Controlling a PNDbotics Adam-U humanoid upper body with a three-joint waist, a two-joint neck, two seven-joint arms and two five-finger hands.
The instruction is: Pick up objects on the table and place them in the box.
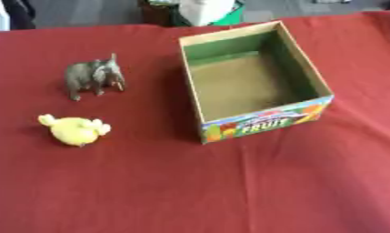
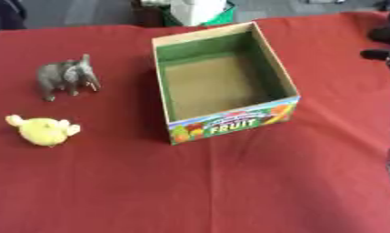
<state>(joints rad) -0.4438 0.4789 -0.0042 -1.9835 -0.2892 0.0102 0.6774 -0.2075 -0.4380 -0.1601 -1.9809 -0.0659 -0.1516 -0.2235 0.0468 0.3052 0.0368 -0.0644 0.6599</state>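
Two toys are lying on the table [image 1: 229, 191], which is wearing a red cloth that is covering it from edge to edge and wrinkling a little toward the near side. We are looking down at an elephant [image 1: 94, 76], grey and standing upright near the table's left edge, toward the far side. Closer to us, also by the left edge, a yellow toy [image 1: 73, 130] is resting on the cloth, apart from the elephant; we cannot make out what it depicts beyond a rounded body with small lobes. A box [image 1: 253, 79] is sitting open near the middle of the table, toward the far edge, turned slightly askew. Its inner walls are showing green, its floor brown, and its near outer wall is carrying a colourful fruit print with the word FRUIT. Nothing is lying inside it, and both toys are staying well to its left.

We are seeing our right hand [image 2: 385, 43] only in the right eye view, as dark shapes at the right edge level with the box's far half; we cannot tell whether its fingers are spread or curled. Our left hand is showing in neither view.

Beyond the far edge a grey floor is showing, with a white and green object [image 1: 204, 10] standing just behind the table.
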